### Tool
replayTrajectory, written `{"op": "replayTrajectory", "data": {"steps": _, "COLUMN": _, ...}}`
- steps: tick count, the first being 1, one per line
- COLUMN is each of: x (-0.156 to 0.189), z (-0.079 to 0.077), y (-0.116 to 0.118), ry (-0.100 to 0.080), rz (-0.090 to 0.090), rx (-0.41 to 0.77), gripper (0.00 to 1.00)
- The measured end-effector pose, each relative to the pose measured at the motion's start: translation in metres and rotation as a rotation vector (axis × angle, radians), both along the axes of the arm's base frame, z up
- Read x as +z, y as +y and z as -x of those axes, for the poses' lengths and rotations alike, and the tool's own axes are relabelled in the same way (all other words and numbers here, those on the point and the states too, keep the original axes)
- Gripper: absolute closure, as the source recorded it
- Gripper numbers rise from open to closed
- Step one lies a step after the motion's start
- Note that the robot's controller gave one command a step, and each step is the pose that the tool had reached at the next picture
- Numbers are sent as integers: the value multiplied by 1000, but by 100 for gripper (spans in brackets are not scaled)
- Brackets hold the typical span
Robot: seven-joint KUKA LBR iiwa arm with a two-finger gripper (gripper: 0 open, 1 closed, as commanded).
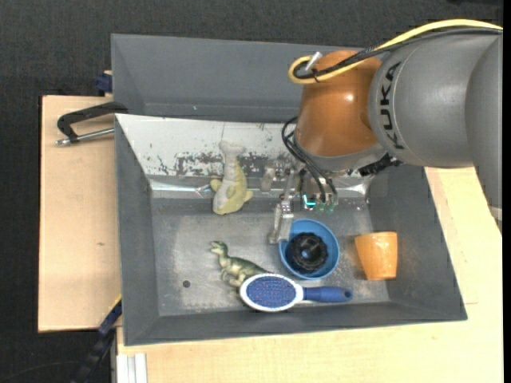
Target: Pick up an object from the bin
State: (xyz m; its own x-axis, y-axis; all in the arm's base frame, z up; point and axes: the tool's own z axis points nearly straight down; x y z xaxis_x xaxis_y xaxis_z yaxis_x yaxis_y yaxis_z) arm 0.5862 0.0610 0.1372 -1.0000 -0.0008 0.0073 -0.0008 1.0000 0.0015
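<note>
End effector [297,207] hangs low inside the bin [136,238], near the back wall, right of centre. Apart or together: cannot tell, the orange wrist cover hides much of it. Nearest thing is a blue cup [323,234], upright on the bin floor just in front of the end effector, with something dark inside it. Orange cup [376,254] lies on its side just right of the blue one. Blue brush [275,292] lies along the front wall, a green dinosaur [231,266] touching its head. Pale yellow long-necked toy [231,190] lies against the back wall, to the left.
</note>
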Motion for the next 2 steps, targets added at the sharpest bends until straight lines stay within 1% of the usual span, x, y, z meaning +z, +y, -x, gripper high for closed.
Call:
{"op": "replayTrajectory", "data": {"steps": 1, "x": -69, "z": 2, "y": -20, "ry": -1, "rz": -1, "rx": -8, "gripper": 0}}
{"op": "replayTrajectory", "data": {"steps": 2, "x": -16, "z": 59, "y": -14, "ry": -9, "rz": -1, "rx": 514, "gripper": 0}}
